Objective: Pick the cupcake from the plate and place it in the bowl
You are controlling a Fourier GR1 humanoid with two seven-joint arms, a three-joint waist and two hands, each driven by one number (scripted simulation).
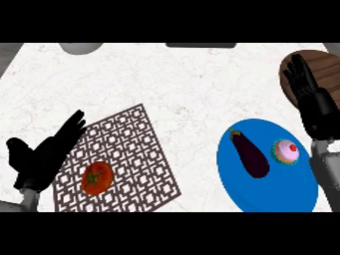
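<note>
Blue plate (235, 191) sits at approx 4 o'clock on the white marble table (180, 84). Cupcake (287, 151) – pink frosting w/ red cherry on top – is on the plate's right part, not yet picked up. Dark purple eggplant (251, 154) lies on the same plate just left of the cupcake, close but not touching.

Wooden bowl (334, 74) at approx 2 o'clock, partly cut by the view's right edge and partly hidden behind the right hand.

Right hand (316, 102) is over the bowl's left rim, fingers straight and spread, open, holding nothing; it is above the cupcake in the view, apart from it.

Left hand (44, 154) at approx 8 o'clock, open too, fingers straight, pointing toward 1 o'clock – tips over the left edge of a brown lattice mat (139, 144). Tomato (96, 178) w/ green stem rests on the mat's lower left part, just right of the left hand; can't tell if they touch.
</note>
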